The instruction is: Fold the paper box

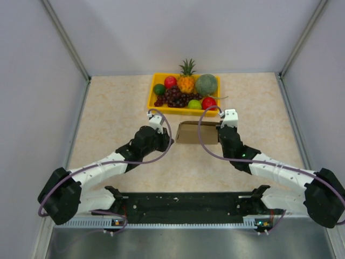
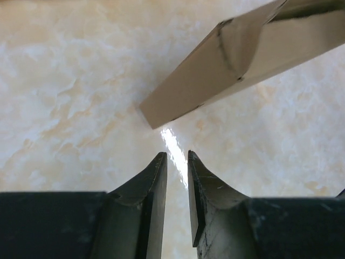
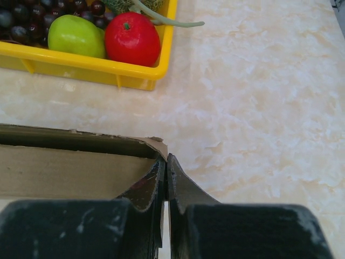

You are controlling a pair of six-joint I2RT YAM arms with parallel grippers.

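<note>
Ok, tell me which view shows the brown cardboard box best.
Top external: it shows the whole brown cardboard box from above. Left wrist catches only one end of it; right wrist shows only a side wall and part of the open top, with a corner at the right gripper.

Look at your left gripper (image 2: 176, 155): its two dark fingers (image 2: 153, 183) rise from the bottom edge with the jaws parted by a narrow slit, and the pale marbled table (image 2: 70, 97) shows through that gap. Ahead of the fingertips, clear of them, you see the blunt end of the paper box (image 2: 215, 81), a brown cardboard panel slanting away up to the right of the fingers, with a crease across it. A bright streak of glare (image 2: 171, 141) lies on the table between fingertips and cardboard
</note>
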